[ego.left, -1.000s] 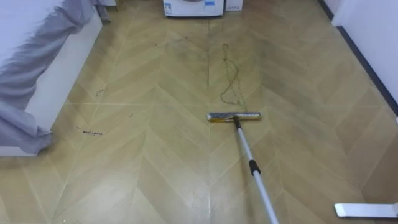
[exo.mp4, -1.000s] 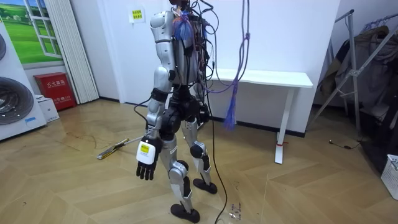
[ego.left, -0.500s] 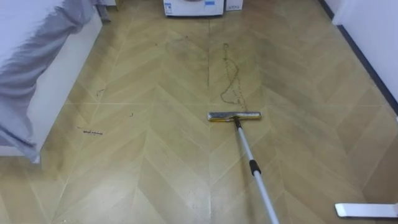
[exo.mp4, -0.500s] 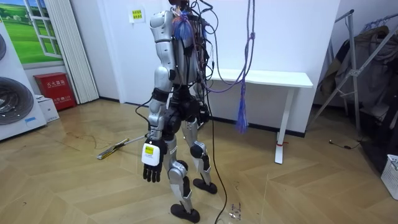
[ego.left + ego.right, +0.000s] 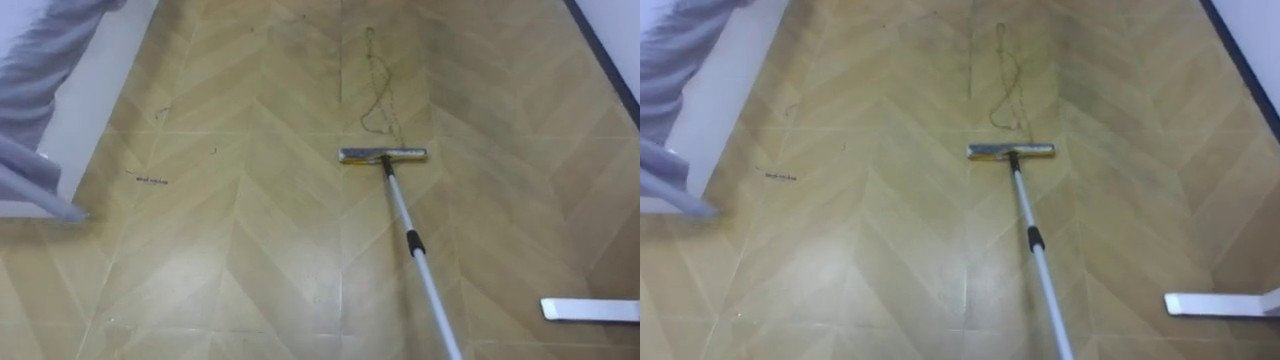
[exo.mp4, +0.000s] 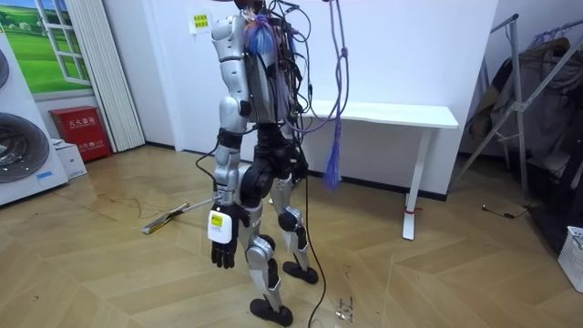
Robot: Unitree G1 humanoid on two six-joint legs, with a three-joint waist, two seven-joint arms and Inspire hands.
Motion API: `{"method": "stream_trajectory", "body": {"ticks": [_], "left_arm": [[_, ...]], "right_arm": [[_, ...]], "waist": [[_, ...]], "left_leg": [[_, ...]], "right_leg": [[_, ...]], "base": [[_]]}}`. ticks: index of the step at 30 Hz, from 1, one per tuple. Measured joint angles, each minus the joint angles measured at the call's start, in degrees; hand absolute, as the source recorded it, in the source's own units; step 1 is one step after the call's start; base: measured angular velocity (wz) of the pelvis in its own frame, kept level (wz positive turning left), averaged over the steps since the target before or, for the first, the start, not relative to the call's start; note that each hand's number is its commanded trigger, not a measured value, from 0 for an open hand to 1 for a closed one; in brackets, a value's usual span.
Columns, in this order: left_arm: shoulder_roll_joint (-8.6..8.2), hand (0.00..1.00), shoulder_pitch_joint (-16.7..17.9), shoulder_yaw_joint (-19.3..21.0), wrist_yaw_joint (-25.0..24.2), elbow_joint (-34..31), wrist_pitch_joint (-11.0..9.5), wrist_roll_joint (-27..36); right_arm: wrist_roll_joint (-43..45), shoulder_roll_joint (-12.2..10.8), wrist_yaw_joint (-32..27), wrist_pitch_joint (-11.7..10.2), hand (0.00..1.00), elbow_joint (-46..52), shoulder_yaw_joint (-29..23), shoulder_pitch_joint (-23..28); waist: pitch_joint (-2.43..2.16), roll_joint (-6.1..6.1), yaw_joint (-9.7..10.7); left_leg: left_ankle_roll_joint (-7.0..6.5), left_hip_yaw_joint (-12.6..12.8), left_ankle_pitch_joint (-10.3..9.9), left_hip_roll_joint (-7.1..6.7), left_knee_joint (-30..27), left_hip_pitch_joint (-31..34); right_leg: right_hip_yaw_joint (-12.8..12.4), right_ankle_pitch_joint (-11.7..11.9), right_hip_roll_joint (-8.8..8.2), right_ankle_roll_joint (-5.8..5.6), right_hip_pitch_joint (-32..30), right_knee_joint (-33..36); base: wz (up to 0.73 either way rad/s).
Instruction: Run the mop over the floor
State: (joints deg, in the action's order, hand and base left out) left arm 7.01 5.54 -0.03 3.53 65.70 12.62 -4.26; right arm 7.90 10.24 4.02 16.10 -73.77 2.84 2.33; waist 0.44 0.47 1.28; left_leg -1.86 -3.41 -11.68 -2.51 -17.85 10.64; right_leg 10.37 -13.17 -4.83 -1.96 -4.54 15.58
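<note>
A flat mop lies on the wooden floor. Its head point(image 5: 383, 155) points away from me and its pale handle point(image 5: 420, 265) runs back toward the lower right edge of the eye views. In the room view the mop point(image 6: 166, 219) lies on the floor ahead of me, toward that view's left. I stand upright a step behind it, facing it. My left hand point(image 6: 219, 248) hangs beside my thigh with relaxed fingers and holds nothing.
A bed with a grey sheet point(image 5: 35, 110) borders the floor on the left. A thin dark stain point(image 5: 378, 95) lies beyond the mop head. A white table foot point(image 5: 590, 310) is at lower right. The room view has a white desk point(image 6: 401, 114) behind me and a washing machine point(image 6: 23, 146).
The eye views have shifted, so the camera moved; the mop lies where it was. My left hand has swung slightly back beside my leg.
</note>
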Motion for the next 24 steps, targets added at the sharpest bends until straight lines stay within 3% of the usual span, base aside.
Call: {"method": "stream_trajectory", "body": {"ticks": [4, 7, 10, 15, 18, 24], "left_arm": [[0.5, 0.0, -0.9, -1.3, -0.3, 0.9, -1.1, 0.0], [0.69, 0.0, -1.0, -1.2, -0.2, 0.8, -1.2, -0.1], [0.62, 0.0, -0.9, -1.2, -0.3, 1.0, -1.0, -0.2], [0.74, 0.0, -0.9, -1.2, -0.2, 2.6, -0.8, 0.2], [0.69, 0.0, -1.2, -1.3, 0.4, 3.1, -0.7, 0.4], [0.33, 0.0, -1.1, -3.5, 2.6, 3.5, -0.8, 2.6]], "right_arm": [[-2.5, 0.9, -0.5, -0.5, 1.0, -0.2, 0.9, -0.7], [-4.2, 1.4, -0.9, -0.5, 1.0, -0.4, 1.5, -0.8], [-5.9, 1.4, -1.4, -0.5, 1.0, -0.5, 1.5, -0.9], [-10.7, 2.1, -1.5, -1.2, 1.0, -3.0, 2.7, -0.8], [-14.2, 1.9, -2.8, -1.6, 1.0, -3.1, 3.6, -0.5], [-17.6, 0.6, -6.3, -1.8, 1.0, -3.2, 5.4, -1.5]], "waist": [[0.12, 0.02, -0.2], [-0.05, 0.24, -0.4], [0.13, 0.03, -0.4], [0.21, 0.3, -0.9], [0.14, 0.59, -2.4], [0.0, 1.05, -3.9]], "left_leg": [[0.1, -0.3, 0.1, 0.05, -2.4, 5.2], [0.18, -0.4, 0.0, 0.02, -4.8, 9.2], [0.55, -0.7, -0.4, 0.02, -8.1, 14.2], [1.1, -1.5, -3.8, -0.22, -17.1, 22.2], [1.72, -1.7, -6.6, -0.07, -24.2, 26.6], [3.16, -1.2, -11.1, 0.64, -36.9, 31.9]], "right_leg": [[0.1, -0.4, -0.03, 0.29, -5.1, 3.0], [-0.1, -1.4, -0.26, 0.49, -9.7, 6.3], [-0.1, -2.6, -0.42, 0.93, -14.9, 10.2], [0.2, -7.3, -1.25, 1.61, -23.0, 20.0], [-0.2, -10.4, -1.23, 2.21, -27.0, 27.3], [0.1, -17.2, -2.08, 4.29, -31.7, 40.7]], "base": [[0.04], [0.01], [0.05], [0.1], [0.0], [0.11]]}}
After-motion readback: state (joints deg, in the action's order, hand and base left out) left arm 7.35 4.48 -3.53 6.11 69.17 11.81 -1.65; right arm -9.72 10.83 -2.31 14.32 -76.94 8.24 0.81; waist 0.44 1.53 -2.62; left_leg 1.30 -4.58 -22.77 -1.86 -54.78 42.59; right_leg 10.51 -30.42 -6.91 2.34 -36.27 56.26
